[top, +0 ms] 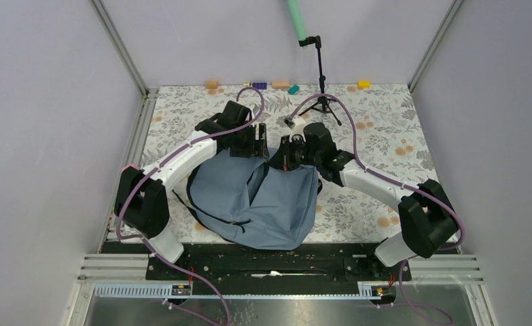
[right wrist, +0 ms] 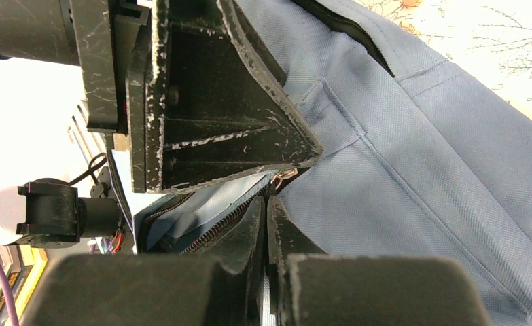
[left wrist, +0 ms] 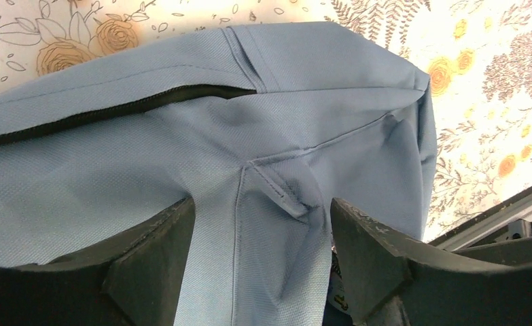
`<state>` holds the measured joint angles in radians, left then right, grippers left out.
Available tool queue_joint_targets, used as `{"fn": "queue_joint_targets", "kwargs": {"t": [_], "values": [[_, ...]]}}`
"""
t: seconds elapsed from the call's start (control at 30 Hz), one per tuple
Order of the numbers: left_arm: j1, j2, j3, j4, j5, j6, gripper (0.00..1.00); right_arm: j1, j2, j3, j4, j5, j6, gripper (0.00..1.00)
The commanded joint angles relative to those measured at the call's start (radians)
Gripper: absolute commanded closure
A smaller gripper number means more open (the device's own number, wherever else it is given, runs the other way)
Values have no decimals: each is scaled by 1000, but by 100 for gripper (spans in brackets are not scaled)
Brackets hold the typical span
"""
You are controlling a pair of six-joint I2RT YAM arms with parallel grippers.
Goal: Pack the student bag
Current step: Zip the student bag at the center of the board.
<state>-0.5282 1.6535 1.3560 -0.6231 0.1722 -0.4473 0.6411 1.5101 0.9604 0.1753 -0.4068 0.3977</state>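
Hovering at the bag's (top: 270,204) 12 o'clock edge — left tool (left wrist: 263,207) apart astride fabric, right tool (right wrist: 268,201) pressed together (by the zipper (right wrist: 208,227)) — equally near.

The top external camera looked steeply down from above and behind the arm bases, far enough off to take in the whole tabletop (top: 385,129). The wrist cameras sat close behind the left hand (left wrist: 261,207) and right hand (right wrist: 268,204), facing the student bag (top: 276,204), which all three views shared.
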Motion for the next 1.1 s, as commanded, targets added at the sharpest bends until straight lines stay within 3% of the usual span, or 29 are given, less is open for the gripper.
{"fn": "queue_joint_targets", "kwargs": {"t": [0.0,0.23,0.3,0.33,0.53,0.63,1.07], "values": [[4,-12,15,82,51,-28,29,27,-49,7,35,-6,4,100],[4,6,2,114,113,-42,28,40,-46,4,47,9,8,100],[4,23,-6,115,133,-42,32,43,-46,3,53,12,10,100],[2,27,-9,116,145,-42,36,45,-45,3,54,15,11,100],[0,27,-32,147,163,-49,86,48,-38,15,48,32,14,100],[2,30,-34,171,172,-71,100,54,-45,25,15,58,-1,100],[43,5,-69,339,111,-221,100,204,-91,99,-113,251,-31,100]]}}
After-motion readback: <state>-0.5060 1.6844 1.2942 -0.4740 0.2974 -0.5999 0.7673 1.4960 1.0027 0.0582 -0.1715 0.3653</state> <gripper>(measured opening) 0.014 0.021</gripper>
